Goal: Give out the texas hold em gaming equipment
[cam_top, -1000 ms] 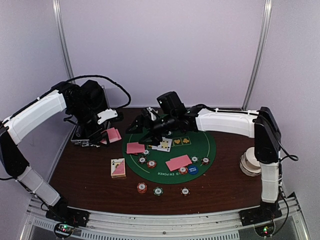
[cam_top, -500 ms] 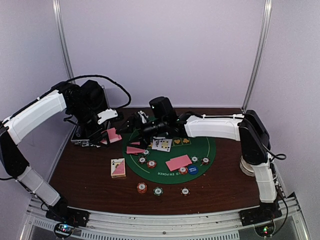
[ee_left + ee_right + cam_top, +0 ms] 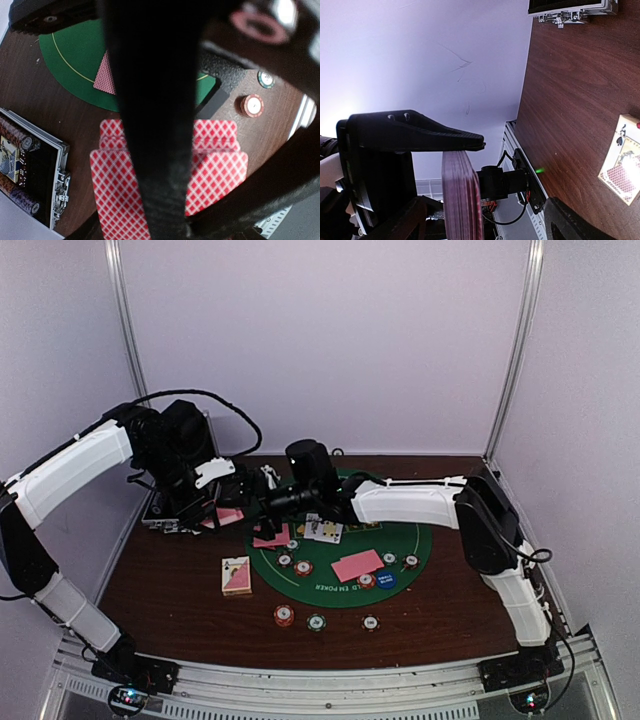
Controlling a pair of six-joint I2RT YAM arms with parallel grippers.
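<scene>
The right hand (image 3: 248,498) has swung left off the round green felt mat (image 3: 400,540) within the last second. Its black jaws now stand spread on either side of the pink-red diamond-backed deck of playing cards (image 3: 215,170), not yet pinching it. The left hand (image 3: 212,508) is clamped on that flat, thin-edged stack above the far-left of the brown wooden desk (image 3: 180,590). A card handover looks close. Small round striped chips (image 3: 284,615) lie nearer.

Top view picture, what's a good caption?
Left gripper holds pink-backed cards while the open right gripper straddles them.
</scene>
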